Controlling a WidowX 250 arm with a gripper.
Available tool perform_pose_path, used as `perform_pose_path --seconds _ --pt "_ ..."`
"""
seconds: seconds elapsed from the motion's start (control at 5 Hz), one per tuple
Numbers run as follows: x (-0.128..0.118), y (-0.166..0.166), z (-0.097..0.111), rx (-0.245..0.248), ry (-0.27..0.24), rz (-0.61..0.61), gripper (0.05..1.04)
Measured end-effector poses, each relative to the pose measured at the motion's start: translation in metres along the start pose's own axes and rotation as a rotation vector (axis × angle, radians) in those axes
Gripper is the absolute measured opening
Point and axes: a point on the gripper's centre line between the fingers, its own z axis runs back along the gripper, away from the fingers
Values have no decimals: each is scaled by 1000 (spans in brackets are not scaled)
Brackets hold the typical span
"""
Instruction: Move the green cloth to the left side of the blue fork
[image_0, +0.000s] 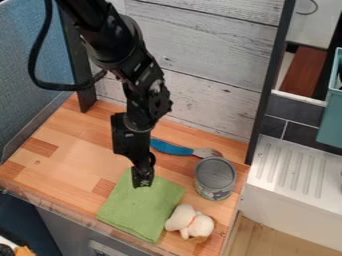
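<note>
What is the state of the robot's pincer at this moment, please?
Pincer: at the green cloth's upper part in the view; open, closed or gripping it, cannot be told.

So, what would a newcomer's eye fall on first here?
Probably the black arm, slanting in from the upper left, its pincer at the far end of the green cloth. Next, the blue-handled fork behind the cloth, and the white plush toy by its right side.

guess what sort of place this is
Probably a toy kitchen set up in a workspace: a ribbed white drainboard like a sink's, dark tiles behind it, and a wood-block counter holding a can and a fork.
</note>
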Motion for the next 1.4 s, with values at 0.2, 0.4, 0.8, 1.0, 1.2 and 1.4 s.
perform_pose_path --seconds 0.2,0.4,0.8,1.0,1.2,1.4 --pt "-1 9 -13 -7 -21 49 1000" --pt "2 14 -29 -9 -63 69 1000" --pt "1 24 -57 36 -52 80 1001" --pt "2 20 -61 34 -51 95 1000" --pt "14 8 -65 23 -79 131 1001" --pt "31 -14 -70 15 -108 202 1001"
